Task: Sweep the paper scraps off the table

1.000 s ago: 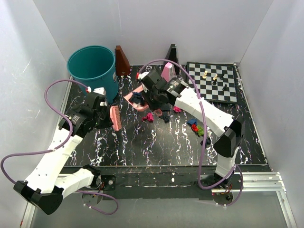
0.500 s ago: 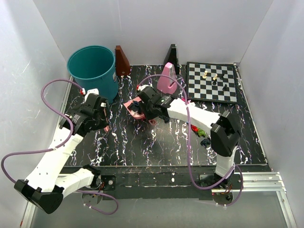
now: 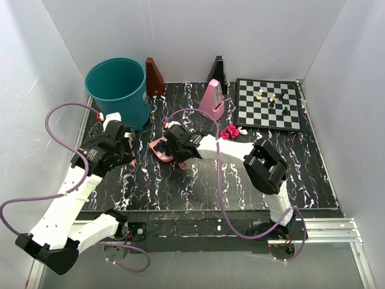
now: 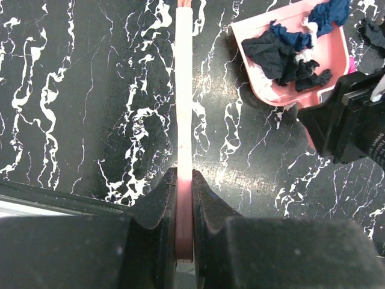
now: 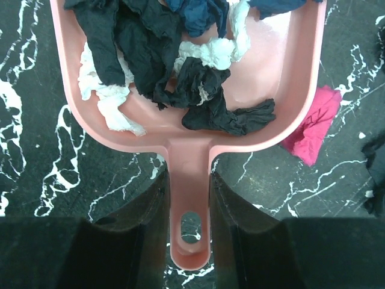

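**Right pincer** point(image 5: 189, 191): both fingers are clamped against the sides of the handle of the dustpan point(image 5: 289, 72), and the handle's hanging hole shows between them. The pan lies on the desk point(image 5: 36, 150) with its mouth pointing away from the pincer. Heaped inside it are paper scraps point(image 5: 198, 81). They are dark blue and near-black wads with a few white ones, touching one another and the pan's rear wall. One magenta scrap point(image 5: 313, 126) lies on the desk outside the pan, against its right wall. A dark scrap point(image 5: 378, 174) sits at the right margin of the wrist view, apart from the pan.

**Left pincer** point(image 4: 184, 180): the fingers are closed on a thin pink tool point(image 4: 184, 84), seen edge-on and running straight away from the pincer over the desk. It may be a hand brush, though this view shows no bristles. The loaded dustpan sits to the right of the tool, apart from it, with the black body of the right pincer at its near side.

**Overhead view**: both pincers lie left of the desk's centre, the left one nearer the left edge. A cluster of magenta scraps point(image 3: 230, 132) lies on the desk beyond the right arm, just beside the base of a pink wedge point(image 3: 212, 99). A teal bin point(image 3: 117, 90) stands at the far left corner, with a brown wedge point(image 3: 154, 77) just beside it. A black wedge point(image 3: 218, 71) stands further right along the back wall. A chessboard point(image 3: 271, 111) carrying a few small chess pieces point(image 3: 272, 97) occupies the far right corner.
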You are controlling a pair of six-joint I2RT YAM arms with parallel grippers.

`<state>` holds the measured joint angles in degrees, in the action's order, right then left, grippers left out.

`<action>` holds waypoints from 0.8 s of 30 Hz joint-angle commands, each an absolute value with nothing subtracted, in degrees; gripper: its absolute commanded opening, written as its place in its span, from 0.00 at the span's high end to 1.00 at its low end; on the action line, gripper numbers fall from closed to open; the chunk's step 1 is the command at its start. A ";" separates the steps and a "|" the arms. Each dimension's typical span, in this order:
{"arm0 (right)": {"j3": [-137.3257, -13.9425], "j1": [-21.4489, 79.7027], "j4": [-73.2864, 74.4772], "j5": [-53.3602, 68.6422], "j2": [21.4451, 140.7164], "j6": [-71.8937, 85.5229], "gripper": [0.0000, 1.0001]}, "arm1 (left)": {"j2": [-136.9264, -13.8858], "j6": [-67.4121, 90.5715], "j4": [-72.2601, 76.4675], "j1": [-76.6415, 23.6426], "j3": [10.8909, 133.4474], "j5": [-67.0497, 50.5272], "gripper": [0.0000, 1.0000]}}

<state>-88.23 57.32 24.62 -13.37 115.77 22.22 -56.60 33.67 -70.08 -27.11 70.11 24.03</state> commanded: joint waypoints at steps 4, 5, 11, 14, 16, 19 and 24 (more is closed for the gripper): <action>-84.47 57.31 16.71 -11.52 114.44 24.52 0.69 | -55.46 34.10 -67.41 -26.89 70.84 22.77 1.00; -83.94 57.39 16.53 -11.25 114.17 24.61 0.68 | -55.63 34.10 -67.15 -26.89 70.84 22.33 1.00; -82.80 57.31 16.61 -11.07 112.24 23.91 0.55 | -56.16 33.66 -66.01 -26.89 71.19 19.78 1.00; -82.09 57.39 16.70 -10.81 110.84 23.55 0.47 | -56.69 33.57 -65.57 -26.89 71.28 18.72 1.00; -81.74 57.39 16.96 -10.55 109.34 23.29 0.43 | -56.69 33.49 -65.39 -26.89 71.37 18.28 1.00; -81.30 57.48 18.01 -10.46 106.36 22.77 0.39 | -56.60 32.87 -64.78 -26.89 71.46 17.06 1.00; -77.97 57.22 18.90 -11.51 98.20 20.48 0.38 | -55.55 30.50 -61.36 -26.89 70.93 10.39 1.00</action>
